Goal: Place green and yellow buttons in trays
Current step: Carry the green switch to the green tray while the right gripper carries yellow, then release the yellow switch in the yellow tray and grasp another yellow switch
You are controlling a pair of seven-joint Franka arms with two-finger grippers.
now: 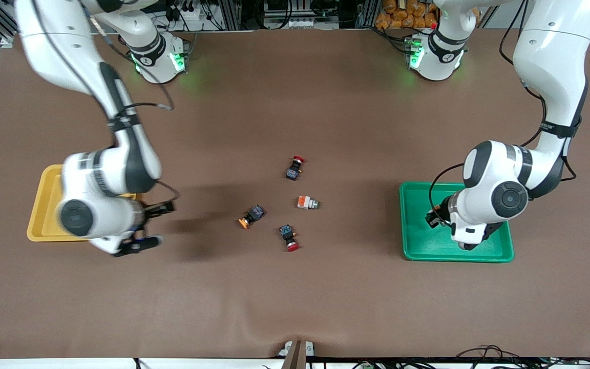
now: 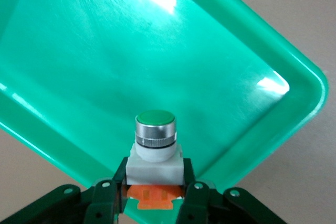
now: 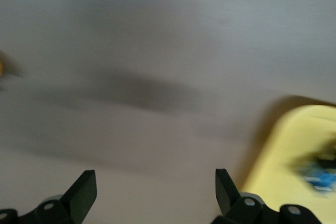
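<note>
The left gripper [image 2: 155, 195], over the green tray [image 1: 418, 246] at the left arm's end of the table, clamps a white-bodied button [image 2: 155, 153] by its white body, the green metal-ringed cap pointing away from the wrist and the orange block [image 2: 152, 199] tucked between the fingers [image 2: 107, 195]; in the left wrist view the tray's floor [image 2: 131, 51] fills the frame beneath the held button, one rounded corner in sight.

The right gripper [image 1: 144, 225] hangs with its fingers [image 3: 84, 190] spread wide and nothing between them, just beside the yellow tray [image 1: 44, 205] at the right arm's end of the table; in the right wrist view a blurred dark and blue object [image 3: 320, 174] lies in that tray, too smeared to name.

On the brown table [image 1: 295, 307] between the two trays lie four buttons, all on their sides: a second white-bodied button with orange block [image 1: 307, 203] near the middle; a black-bodied button with an orange-yellow cap [image 1: 251, 216] beside it, toward the right arm's end; a red-capped button [image 1: 295, 168] farther from the front camera; another red-capped button [image 1: 289, 238] nearer to it.
</note>
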